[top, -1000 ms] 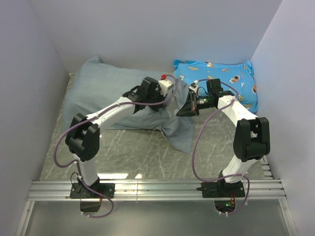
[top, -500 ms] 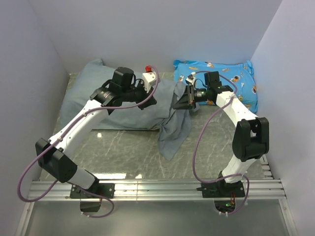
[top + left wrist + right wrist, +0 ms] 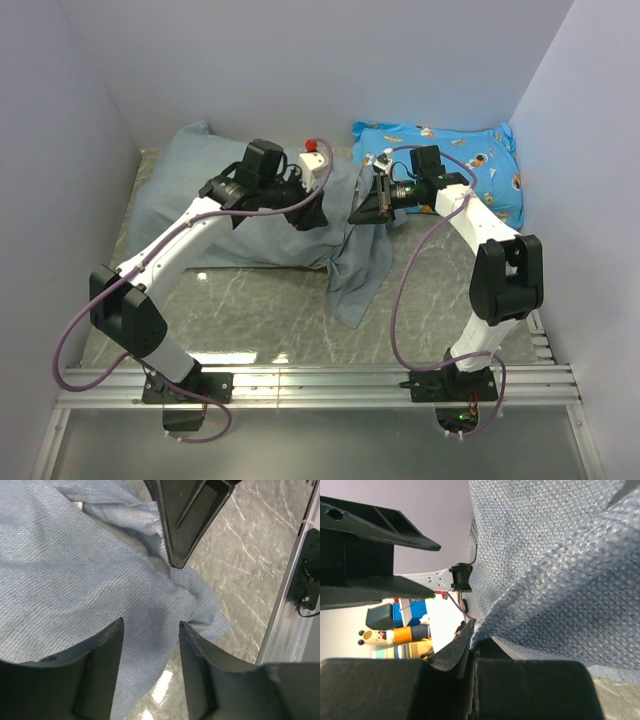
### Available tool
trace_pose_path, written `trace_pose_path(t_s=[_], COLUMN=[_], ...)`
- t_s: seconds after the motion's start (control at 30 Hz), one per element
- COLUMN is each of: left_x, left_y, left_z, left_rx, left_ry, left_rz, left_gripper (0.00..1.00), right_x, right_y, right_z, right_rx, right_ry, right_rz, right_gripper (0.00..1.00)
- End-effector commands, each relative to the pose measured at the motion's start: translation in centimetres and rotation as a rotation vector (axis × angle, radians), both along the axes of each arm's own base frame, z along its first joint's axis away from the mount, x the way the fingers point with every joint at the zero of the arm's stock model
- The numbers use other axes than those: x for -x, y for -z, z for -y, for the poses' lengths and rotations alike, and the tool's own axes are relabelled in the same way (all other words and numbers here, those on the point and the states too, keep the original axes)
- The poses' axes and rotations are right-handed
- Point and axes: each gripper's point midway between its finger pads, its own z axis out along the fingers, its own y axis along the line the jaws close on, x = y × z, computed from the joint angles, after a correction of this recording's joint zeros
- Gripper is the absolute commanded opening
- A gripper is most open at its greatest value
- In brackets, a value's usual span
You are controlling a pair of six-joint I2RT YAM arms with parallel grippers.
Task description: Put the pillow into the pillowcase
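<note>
Left fingers: the left gripper [image 3: 150, 672] has its fingers [image 3: 100, 670] parted, with a clear gap between them and nothing in it; grey-blue cloth lies just beneath.
Right fingers: the right gripper [image 3: 471, 642] is clamped tight on a fold of the pillowcase [image 3: 190, 195], with the cloth pinched between the tips and lifted off the worktop [image 3: 260, 300].
Between the two: the two sets of tips are near each other but apart, over the same stretch of cloth toward the middle of the far edge.
Pillowcase: grey-blue face up, its puffed bulk toward the far left corner. From the pinch a limp flap hangs and trails toward the middle of the worktop, its end resting on the marbled surface.
Pillow: cannot be made out; whether it fills the puffed cloth I cannot tell.
Cushion [image 3: 460, 160]: bright blue with cartoon prints, in the far right corner, just beside the pillowcase's right end.
Left arm [image 3: 170, 250]: stretched from the near left edge across the pillowcase.
Right arm [image 3: 505, 280]: bent up from the near right edge.
</note>
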Motion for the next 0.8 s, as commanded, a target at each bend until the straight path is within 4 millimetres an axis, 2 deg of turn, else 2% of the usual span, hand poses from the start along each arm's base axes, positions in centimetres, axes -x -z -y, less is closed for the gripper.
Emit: trace_pose_path(t_s=[0.0, 0.03, 0.07, 0.1, 0.17, 0.2, 0.27, 0.3, 0.33, 0.4, 0.5, 0.53, 0.6, 0.63, 0.7, 0.73, 0.77], left_x=[2.0, 1.7, 1.4, 1.9, 1.1, 0.9, -0.7, -1.3, -1.9, -3.3, -3.2, -3.0, -1.8, -1.2, 0.4, 1.1, 1.7], left_y=[-1.2, -0.5, 0.4, 1.2, 3.6, 4.1, 6.4, 6.3, 7.0, 6.4, 5.2, 4.1, 3.4, 1.4, 0.2, -1.2, -1.5], left_z=[2.6, 2.7, 3.2, 3.9, 4.2, 4.6, 4.1, 4.0, 3.8, 2.9, 2.4, 2.3, 2.2, 2.0, 2.0, 1.7, 1.4], left_rx=[-0.009, -0.042, -0.063, -0.091, -0.16, -0.177, -0.255, -0.273, -0.302, -0.323, -0.304, -0.278, -0.23, -0.188, -0.139, -0.114, -0.108], left_ry=[0.079, 0.052, 0.037, 0.042, 0.003, -0.024, -0.101, -0.131, -0.163, -0.227, -0.229, -0.228, -0.161, -0.154, -0.083, -0.075, -0.062], left_rz=[0.086, 0.106, 0.114, 0.116, 0.106, 0.1, 0.079, 0.076, 0.066, 0.09, 0.127, 0.148, 0.134, 0.162, 0.166, 0.184, 0.178], left_gripper=[0.55, 0.6, 0.61, 0.62, 0.63, 0.63, 0.54, 0.47, 0.34, 0.24, 0.11, 0.0, 0.0, 0.0, 0.0, 0.0, 0.0], right_x=[0.7, 0.9, 1.0, 1.1, 1.3, 1.4, 1.5, 1.7, 1.6, 1.8, 1.8, 1.9, 1.8, 1.7, 1.5, 1.5, 1.4], right_y=[-0.6, -0.4, -0.4, -0.4, -0.2, -0.2, -0.3, -0.3, -0.2, -0.1, 0.1, 0.3, 0.5, 0.7, 1.1, 1.3, 1.4], right_z=[0.1, 0.1, 0.2, 0.1, 0.2, 0.2, 0.5, 0.7, 0.9, 1.2, 1.5, 1.6, 1.7, 1.7, 1.7, 1.7, 1.7], right_rx=[-0.013, -0.008, -0.009, -0.008, -0.007, -0.007, -0.005, -0.001, 0.001, 0.006, 0.01, 0.012, 0.023, 0.032, 0.042, 0.044, 0.045], right_ry=[-0.019, -0.019, -0.019, -0.022, -0.021, -0.021, -0.016, -0.018, -0.015, -0.016, -0.009, -0.009, -0.006, -0.003, 0.0, 0.004, 0.004], right_rz=[0.026, 0.021, 0.022, 0.024, 0.018, 0.019, 0.022, 0.022, 0.021, 0.019, 0.02, 0.016, 0.024, 0.028, 0.032, 0.027, 0.024], right_gripper=[0.0, 0.0, 0.0, 0.0, 0.0, 0.0, 0.0, 0.0, 0.0, 0.0, 0.0, 0.0, 0.0, 0.0, 0.0, 0.0, 0.0])
